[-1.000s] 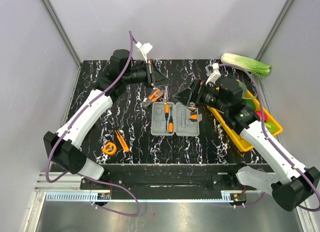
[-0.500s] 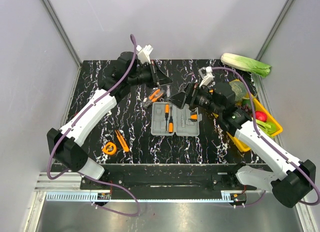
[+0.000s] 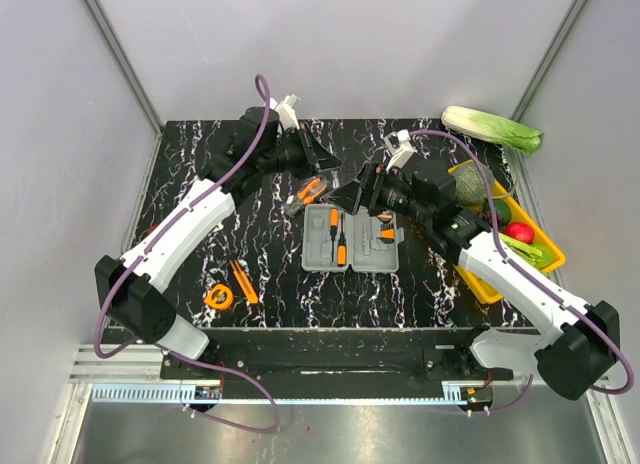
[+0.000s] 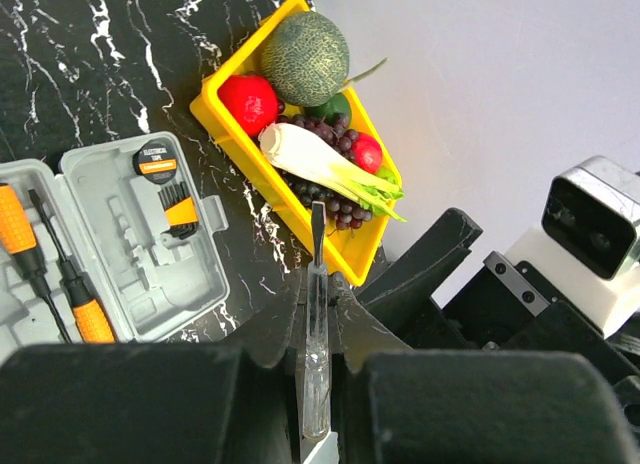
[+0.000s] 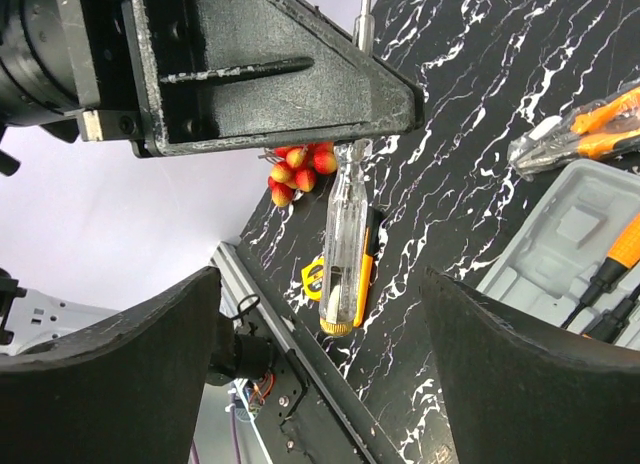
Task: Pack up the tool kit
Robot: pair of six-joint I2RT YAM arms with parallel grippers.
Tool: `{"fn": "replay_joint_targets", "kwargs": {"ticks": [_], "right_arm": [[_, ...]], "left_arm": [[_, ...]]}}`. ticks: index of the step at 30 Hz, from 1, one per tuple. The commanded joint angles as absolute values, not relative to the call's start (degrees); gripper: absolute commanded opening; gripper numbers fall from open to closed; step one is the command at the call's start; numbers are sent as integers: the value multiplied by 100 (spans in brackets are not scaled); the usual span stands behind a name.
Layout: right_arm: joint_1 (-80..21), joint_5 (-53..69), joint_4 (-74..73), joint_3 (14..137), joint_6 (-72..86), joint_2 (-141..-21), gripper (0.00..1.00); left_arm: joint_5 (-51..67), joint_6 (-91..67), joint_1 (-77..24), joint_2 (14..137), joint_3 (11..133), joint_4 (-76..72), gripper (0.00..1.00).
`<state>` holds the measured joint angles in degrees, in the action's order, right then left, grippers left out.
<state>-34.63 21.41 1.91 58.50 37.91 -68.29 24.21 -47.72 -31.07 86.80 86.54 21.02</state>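
Note:
The grey tool kit case (image 3: 350,240) lies open mid-table, with two orange-handled screwdrivers (image 3: 338,236) in its left half. My left gripper (image 3: 322,157) hangs above the table behind the case, shut on a clear-handled screwdriver (image 4: 317,324). The shaft of that screwdriver points out past the fingertips. My right gripper (image 3: 351,195) is open and faces the left one. The clear handle (image 5: 345,246) hangs between its two wide-apart fingers (image 5: 110,369) without touching them. Orange pliers (image 3: 310,192) lie just behind the case. A tape measure (image 3: 219,297) and an orange knife (image 3: 243,281) lie at the front left.
A yellow tray (image 3: 478,281) of vegetables stands at the right table edge, with a cabbage (image 3: 492,129) beyond it. Small red fruits (image 5: 300,164) lie near the left table edge. In the left wrist view the tray (image 4: 236,141) sits right of the case (image 4: 120,234).
My right gripper has moved left over the case toward the left gripper, so the clear handle now sits between its fingers. The left gripper has turned slightly, still holding the screwdriver.

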Motion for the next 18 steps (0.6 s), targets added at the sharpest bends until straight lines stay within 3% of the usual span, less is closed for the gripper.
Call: {"fn": "replay_joint_targets", "kwargs": {"ticks": [1, 12, 16, 18], "right_arm": [[-3595, 1864, 422, 6117, 3779, -6961, 86], [-3630, 1679, 237, 6240, 3744, -7075, 62], [-3639, 1696, 193, 6258, 3753, -7102, 59], [-3639, 1714, 185, 6205, 3744, -7032, 66]], "left_arm": [[1978, -5106, -3146, 8552, 8570, 2267, 0], [1635, -5238, -3155, 8464, 8561, 2558, 0], [1600, -5265, -3146, 8446, 8525, 2566, 0], [1591, -5273, -3147, 8464, 8534, 2558, 0]]}}
